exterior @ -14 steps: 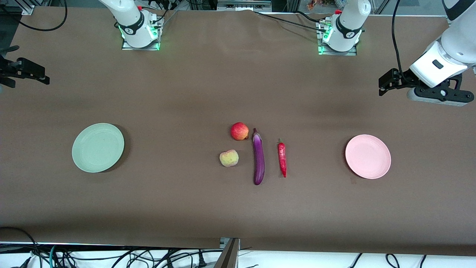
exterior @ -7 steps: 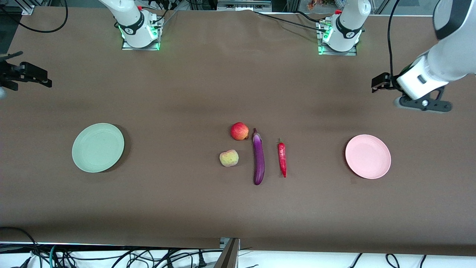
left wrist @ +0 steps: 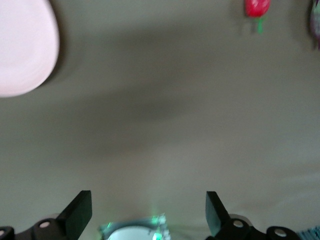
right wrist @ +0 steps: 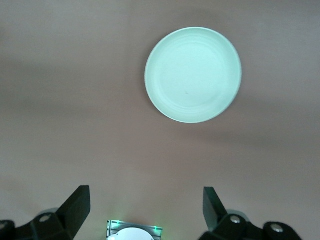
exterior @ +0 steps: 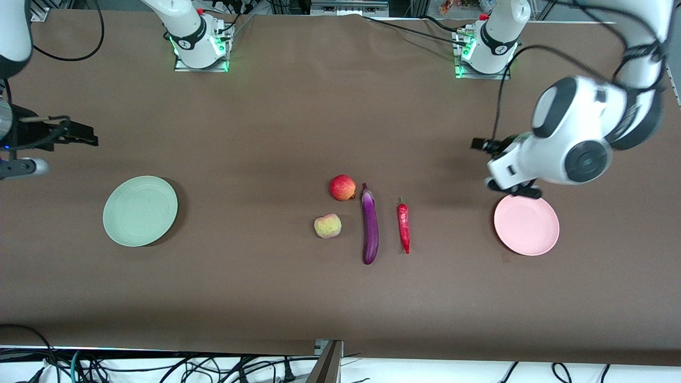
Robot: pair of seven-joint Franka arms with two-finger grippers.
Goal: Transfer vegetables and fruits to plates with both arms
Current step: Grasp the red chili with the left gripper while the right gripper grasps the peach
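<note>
Both tools hang empty, fingers spread: left tool (left wrist: 145,212) near the pink plate (exterior: 526,224), right tool (right wrist: 145,210) near the green plate (exterior: 140,211). Produce lies mid-table; the left should drop squarely over the chili (exterior: 404,228), straddling its width.

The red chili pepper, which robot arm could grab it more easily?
Probably the left. The left gripper is open, up over the table by the pink plate, on the chili pepper side. The right gripper hangs near the green plate.
</note>
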